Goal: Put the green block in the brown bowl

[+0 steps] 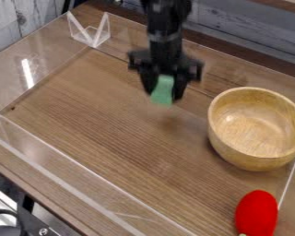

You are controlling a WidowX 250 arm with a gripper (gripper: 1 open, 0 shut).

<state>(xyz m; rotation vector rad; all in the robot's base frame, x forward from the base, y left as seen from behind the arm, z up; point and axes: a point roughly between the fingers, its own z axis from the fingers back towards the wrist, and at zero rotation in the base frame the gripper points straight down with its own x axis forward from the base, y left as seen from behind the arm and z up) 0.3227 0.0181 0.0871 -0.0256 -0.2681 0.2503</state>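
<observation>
The green block (165,88) hangs clamped in the gripper (165,85) above the desk's (100,157) middle. Carrying is underway; next it must travel toward the brown bowl (256,127) near the right edge.

The gripper (164,81) hangs over the middle of the wooden surface (100,147), pointing steeply down, its black fingers clamped on the green block (165,88). The block is clear of the wood, held upright and slightly tilted, and looks a bit blurred. Toward the right edge sits the brown bowl (256,127), upright, with nothing in it, near the block but not under it. A red rounded object (256,213) lies at the near right corner. A clear plastic wall (40,55) runs along the left and near edges of the surface.
</observation>
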